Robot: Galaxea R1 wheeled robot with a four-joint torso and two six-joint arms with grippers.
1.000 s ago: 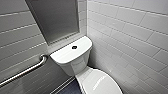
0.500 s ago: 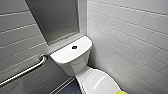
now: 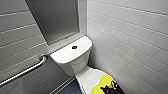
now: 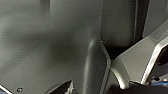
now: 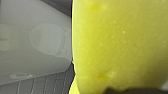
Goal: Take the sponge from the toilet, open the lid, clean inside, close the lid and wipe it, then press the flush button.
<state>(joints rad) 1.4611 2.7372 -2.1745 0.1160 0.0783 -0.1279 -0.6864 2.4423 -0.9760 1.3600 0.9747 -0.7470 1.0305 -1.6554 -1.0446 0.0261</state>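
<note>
The white toilet (image 3: 72, 56) stands in the corner, with the small dark flush button (image 3: 74, 47) in the middle of its tank top. Below it the white lid (image 3: 88, 77) is down. The yellow sponge (image 3: 101, 85) is held in the air above the lid's near end, and my right gripper (image 3: 111, 88) is shut on it, dark against the yellow. In the right wrist view the sponge (image 5: 120, 45) looms large beside the white lid (image 5: 32, 42). The left wrist view takes in dark grey surfaces, and nothing sits in the left gripper.
A metal grab bar (image 3: 25, 71) slants along the tiled left wall. A grey frosted panel (image 3: 56, 18) hangs above the tank. A white tiled wall (image 3: 130, 37) runs close along the toilet's right side. Dark floor (image 3: 71, 88) lies left of the bowl.
</note>
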